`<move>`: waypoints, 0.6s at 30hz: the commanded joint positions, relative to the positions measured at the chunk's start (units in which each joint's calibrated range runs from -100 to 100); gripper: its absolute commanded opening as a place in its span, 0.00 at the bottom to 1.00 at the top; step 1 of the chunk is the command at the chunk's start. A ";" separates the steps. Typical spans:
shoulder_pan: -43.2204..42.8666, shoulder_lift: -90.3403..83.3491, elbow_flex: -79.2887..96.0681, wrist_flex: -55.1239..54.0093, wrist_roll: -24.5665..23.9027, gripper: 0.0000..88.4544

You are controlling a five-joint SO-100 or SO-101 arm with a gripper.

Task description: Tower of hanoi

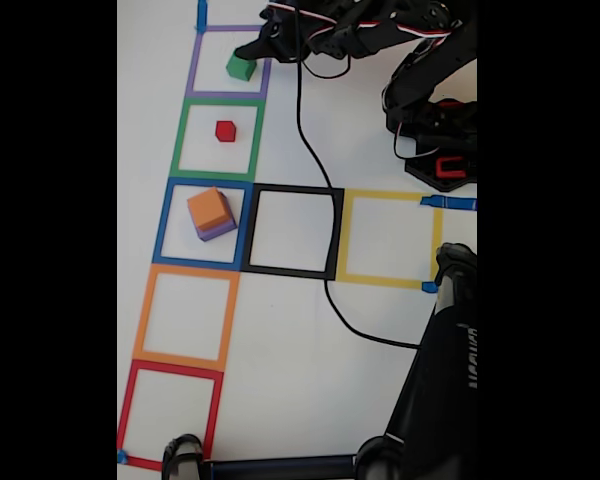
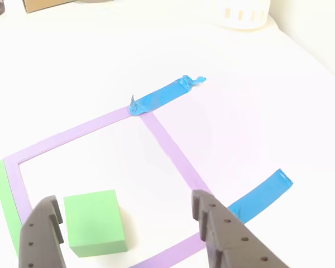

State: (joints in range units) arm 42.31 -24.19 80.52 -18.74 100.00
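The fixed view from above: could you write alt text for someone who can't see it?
A black robot arm's open fingers reach over a green cube in a purple tape square on a white table. Below it, a red cube sits in a green square, and an orange cube rests on a purple cube in a blue square.

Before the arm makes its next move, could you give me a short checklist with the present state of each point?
1. Gripper open: ok, the jaws stand wide apart.
2. Green cube between the jaws: ok, it sits near one finger, not centred.
3. Green cube inside the purple square: ok, near its lower right corner in the fixed view.
4. Red cube alone in the green square: ok.
5. Orange cube stacked on the purple cube in the blue square: ok.
6. Fingers touching the green cube: cannot tell.
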 commanded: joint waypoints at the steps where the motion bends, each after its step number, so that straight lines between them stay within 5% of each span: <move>1: -2.90 5.98 -0.16 -10.49 0.00 0.31; 18: -5.58 30.44 -1.61 -35.10 0.00 0.31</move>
State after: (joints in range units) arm 36.34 4.01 80.43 -50.10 100.00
